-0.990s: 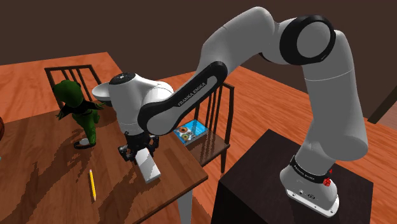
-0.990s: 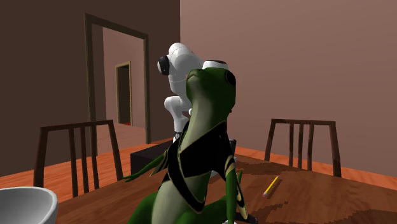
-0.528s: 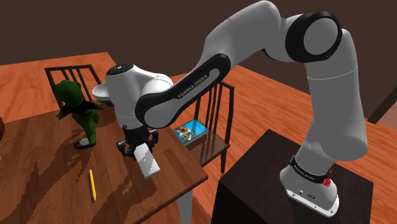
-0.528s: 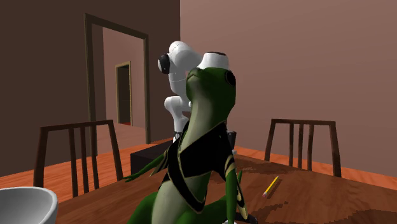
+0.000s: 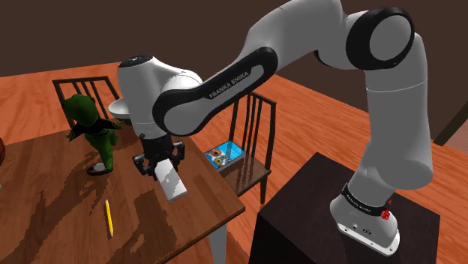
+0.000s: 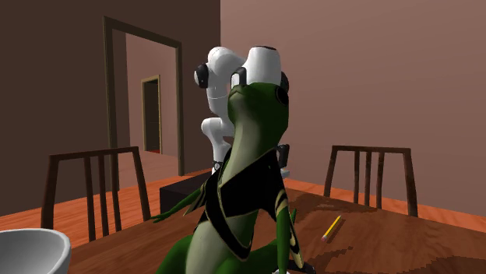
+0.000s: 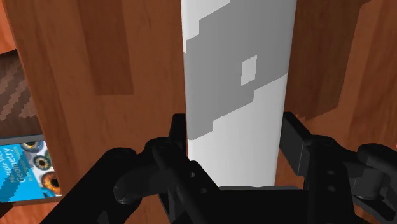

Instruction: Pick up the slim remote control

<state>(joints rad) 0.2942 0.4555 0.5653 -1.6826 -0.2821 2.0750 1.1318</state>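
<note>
Above the table [image 5: 60, 217] edge nearest the stand [image 5: 300, 199], gripper [image 7: 235, 127] is clamped across the narrow width of the white-grey remote [image 7: 238, 83], long axis running straight out from between the fingers [image 7: 294, 143].

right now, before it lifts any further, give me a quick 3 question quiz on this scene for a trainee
1. True or false: the gripper is shut on the white and grey remote.
2. What lies on the seat of the chair? A) a blue booklet B) a mug C) a spoon
3. Fill in: the lizard figure standing on the wooden table is coloured ____.

Key: 1 true; 2 A; 3 green
</note>
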